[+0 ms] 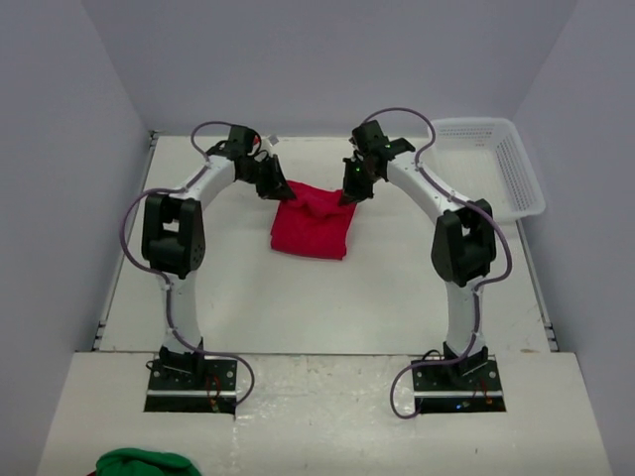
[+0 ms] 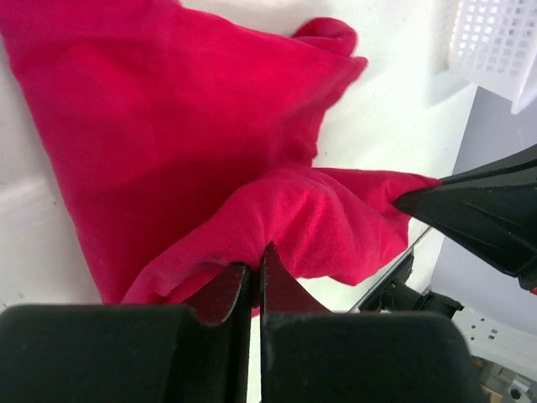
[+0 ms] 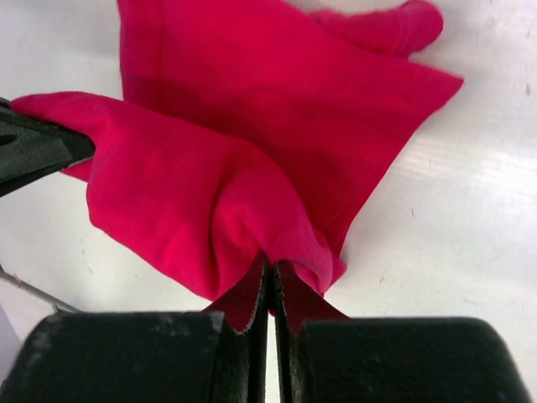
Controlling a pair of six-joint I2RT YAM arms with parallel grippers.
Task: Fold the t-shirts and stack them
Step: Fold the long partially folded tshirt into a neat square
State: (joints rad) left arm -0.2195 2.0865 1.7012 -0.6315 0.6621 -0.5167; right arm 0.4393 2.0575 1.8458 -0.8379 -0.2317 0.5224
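A fold is in hand. The red t-shirt [image 1: 311,230] is seen on the table [image 1: 298,307], a little beyond its middle toward the far edge and about midway between the left and right edges. Its far part is laid flat as a compact, already doubled block, while its near edge is raised off the surface in two peaks.

The left peak is held by the left gripper [image 1: 279,190]. Its jaws are pressed all but together, with only a thin pinch of red cloth between the tips, as the left wrist view shows. The right peak is gripped the same way by the right gripper [image 1: 347,196]: jaws closed down on a small tuck of fabric, nothing else caught. Between the two pinches the cloth is slung loosely, with a sag and a crease in the middle.

The step is judged to be a lengthwise fold, near edge over far edge. For the next move, both pinches would need to be carried together toward the far edge, level and evenly spaced so the slack is taken out. The lifted edge would then be lowered onto the far hem before either grip is let go.

No stack is begun. A white mesh basket [image 1: 496,164] is noted at the far right corner, well apart from the shirt.
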